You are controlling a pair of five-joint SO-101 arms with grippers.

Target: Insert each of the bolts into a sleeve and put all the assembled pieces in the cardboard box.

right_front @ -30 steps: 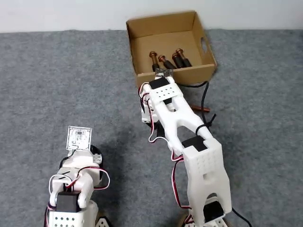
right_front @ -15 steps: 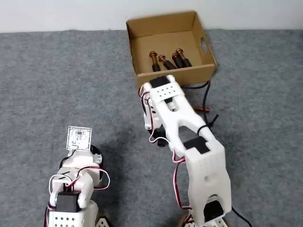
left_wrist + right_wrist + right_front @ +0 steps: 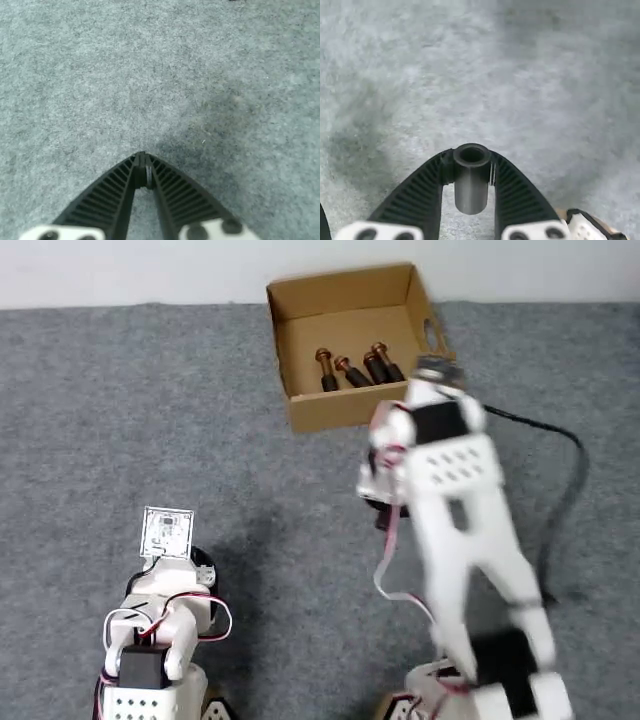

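Note:
In the right wrist view my right gripper (image 3: 470,162) is shut on a dark grey sleeve (image 3: 470,186), held upright over grey carpet with its open bore showing. The right arm (image 3: 455,475) stretches up the right side of the high view, its wrist just right of the cardboard box (image 3: 338,410). Several copper-headed bolts in dark sleeves (image 3: 358,368) lie in a row inside the box. My left gripper (image 3: 143,159) is shut with nothing in it, low over bare carpet. The left arm (image 3: 165,625) sits folded at the near left.
Grey carpet (image 3: 150,410) covers the whole table, with open room left of the box and in the middle. A black cable (image 3: 565,475) loops along the right arm's far side. A white wall edge runs along the back.
The right arm has swung to the right, from the box's front wall to its right corner. A bolt seen on the carpet beside the arm earlier is now covered. The left arm has stayed still.

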